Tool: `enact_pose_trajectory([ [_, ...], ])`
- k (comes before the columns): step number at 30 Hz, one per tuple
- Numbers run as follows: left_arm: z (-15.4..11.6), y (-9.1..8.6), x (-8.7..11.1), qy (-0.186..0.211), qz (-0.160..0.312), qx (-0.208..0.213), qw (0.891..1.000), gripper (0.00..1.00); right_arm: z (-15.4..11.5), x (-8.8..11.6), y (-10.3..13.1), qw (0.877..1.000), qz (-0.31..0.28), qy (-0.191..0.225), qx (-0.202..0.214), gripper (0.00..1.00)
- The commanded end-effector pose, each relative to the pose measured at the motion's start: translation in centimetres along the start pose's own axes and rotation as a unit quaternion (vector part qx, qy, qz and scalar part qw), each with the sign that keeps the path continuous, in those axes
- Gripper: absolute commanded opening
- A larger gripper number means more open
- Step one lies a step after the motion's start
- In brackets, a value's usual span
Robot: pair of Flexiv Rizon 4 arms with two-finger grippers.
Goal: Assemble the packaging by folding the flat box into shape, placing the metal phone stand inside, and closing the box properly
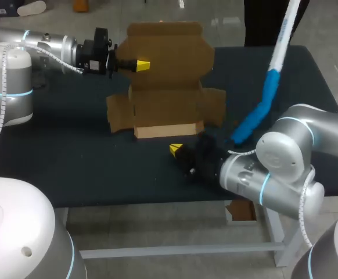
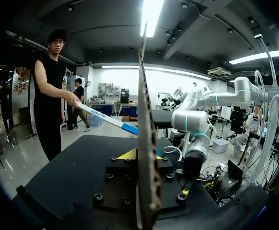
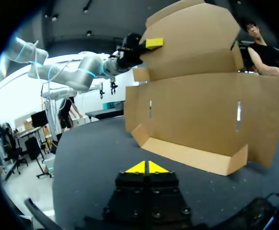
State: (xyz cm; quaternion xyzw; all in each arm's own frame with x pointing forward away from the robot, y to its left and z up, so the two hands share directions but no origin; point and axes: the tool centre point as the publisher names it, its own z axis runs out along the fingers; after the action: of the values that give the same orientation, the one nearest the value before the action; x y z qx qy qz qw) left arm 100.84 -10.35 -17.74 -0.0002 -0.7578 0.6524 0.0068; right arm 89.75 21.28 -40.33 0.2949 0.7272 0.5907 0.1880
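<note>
Here the partly folded cardboard box (image 1: 163, 81) is held upright on the dark table (image 1: 70, 157), its upper panel's edge clamped between the fingers of the left gripper (image 1: 141, 65). The right gripper (image 1: 176, 149) is seen low over the table just in front of the box, its yellow tips pressed together and empty. A blue-and-white pole (image 1: 268, 99) is held over the table by a person.

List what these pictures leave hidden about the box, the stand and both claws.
- The metal phone stand: seen in no view; possibly behind the cardboard box, cannot tell.
- Left wrist view: the box, edge-on, hides most of the right-hand yellow tip of the left claw.
- Head view: the right claw is in plain view.
</note>
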Motion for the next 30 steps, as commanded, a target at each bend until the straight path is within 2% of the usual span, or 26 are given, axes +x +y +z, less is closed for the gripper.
enact_pose_trajectory([
  [1,0.0,0.2,0.0,0.002,0.0,0.001,1.0,0.0,1.0,0.1,-0.3,0.998,0.001,-0.056,-0.004,0.0],
  [16,0.0,0.2,0.0,0.002,0.0,0.001,1.0,0.0,3.2,-1.1,-0.4,0.997,0.008,-0.075,-0.008,0.0],
  [30,0.0,0.2,0.0,0.002,0.0,0.001,1.0,0.0,3.8,-2.5,0.2,0.995,0.022,-0.095,-0.004,0.0],
])
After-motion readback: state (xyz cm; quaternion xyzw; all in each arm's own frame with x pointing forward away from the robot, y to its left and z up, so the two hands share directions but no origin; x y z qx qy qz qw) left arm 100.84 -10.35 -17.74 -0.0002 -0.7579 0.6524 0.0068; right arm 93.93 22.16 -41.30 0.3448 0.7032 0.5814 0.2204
